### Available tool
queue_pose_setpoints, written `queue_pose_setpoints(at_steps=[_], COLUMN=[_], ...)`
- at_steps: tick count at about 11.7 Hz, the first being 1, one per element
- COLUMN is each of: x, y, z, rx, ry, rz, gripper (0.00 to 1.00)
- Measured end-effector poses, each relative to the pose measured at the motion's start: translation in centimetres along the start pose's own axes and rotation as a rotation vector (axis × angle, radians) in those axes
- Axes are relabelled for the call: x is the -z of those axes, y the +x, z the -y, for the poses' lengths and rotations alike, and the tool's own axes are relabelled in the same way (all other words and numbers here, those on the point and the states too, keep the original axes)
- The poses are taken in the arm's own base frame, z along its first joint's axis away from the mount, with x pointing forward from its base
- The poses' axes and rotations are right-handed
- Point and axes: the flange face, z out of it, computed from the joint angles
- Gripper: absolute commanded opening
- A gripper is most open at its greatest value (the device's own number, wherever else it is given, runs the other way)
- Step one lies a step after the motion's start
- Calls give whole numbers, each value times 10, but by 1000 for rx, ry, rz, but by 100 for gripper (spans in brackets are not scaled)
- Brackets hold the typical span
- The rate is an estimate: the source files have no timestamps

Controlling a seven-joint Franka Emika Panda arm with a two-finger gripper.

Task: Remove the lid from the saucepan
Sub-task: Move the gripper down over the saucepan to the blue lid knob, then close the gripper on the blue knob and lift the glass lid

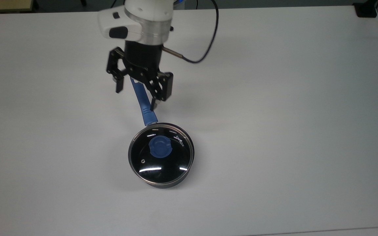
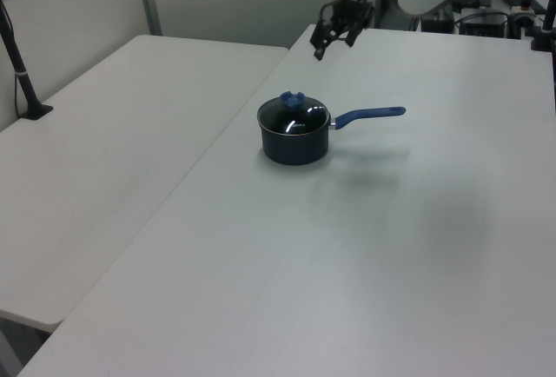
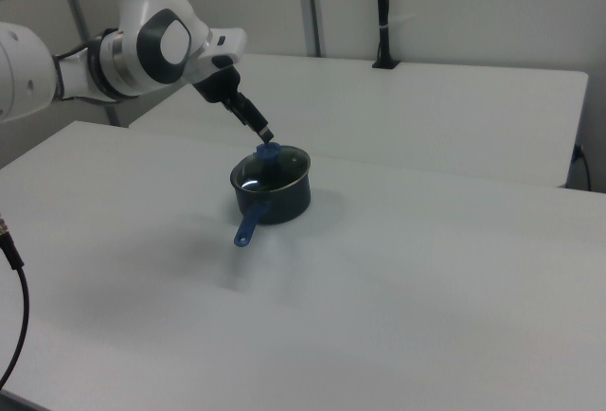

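The saucepan (image 1: 162,182) sits on the white counter (image 1: 290,114) a little below the middle of the top view, its black wall showing under the lid and its long blue handle (image 1: 142,101) running toward the upper left of that frame. The lid (image 1: 161,156) rests flat on the pot, closing it, with the blue knob (image 1: 160,147) at its centre, a small steam vent toward the top view's lower left and a white logo near the upper right of the glass. The end effector (image 1: 137,96) hangs in the air above the handle, in the upper middle of the top view, with its two black fingers (image 1: 119,86) spread wide apart and nothing between them. The white arm (image 1: 143,19) reaches in from the top edge, a dark cable (image 1: 208,42) looping off to its right. In the left view the end effector (image 2: 334,40) is high in the upper middle of the frame, well apart from the pot (image 2: 295,138). In the right view the arm (image 3: 142,51) enters from the upper left, and its tip (image 3: 264,134) appears just above the knob (image 3: 269,153).
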Motion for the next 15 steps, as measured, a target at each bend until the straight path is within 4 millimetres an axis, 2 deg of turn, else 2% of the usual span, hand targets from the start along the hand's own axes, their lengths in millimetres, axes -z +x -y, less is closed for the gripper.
queue_pose_setpoints(at_steps=[3,6,7,10,12,13,15], x=[-36,-73,-81,-91,-107,-119,-124], y=[-13,-18,-16,-10,-12,-17,-17], z=[30,42,45,52,57,59,63], rx=[-320,-538,-594,-672,-636,-621,-590], ry=[41,86,112,151,126,110,106], rz=[1,-4,-12,-26,-54,-52,-73], gripper=[97,88,88,89,87,76,50])
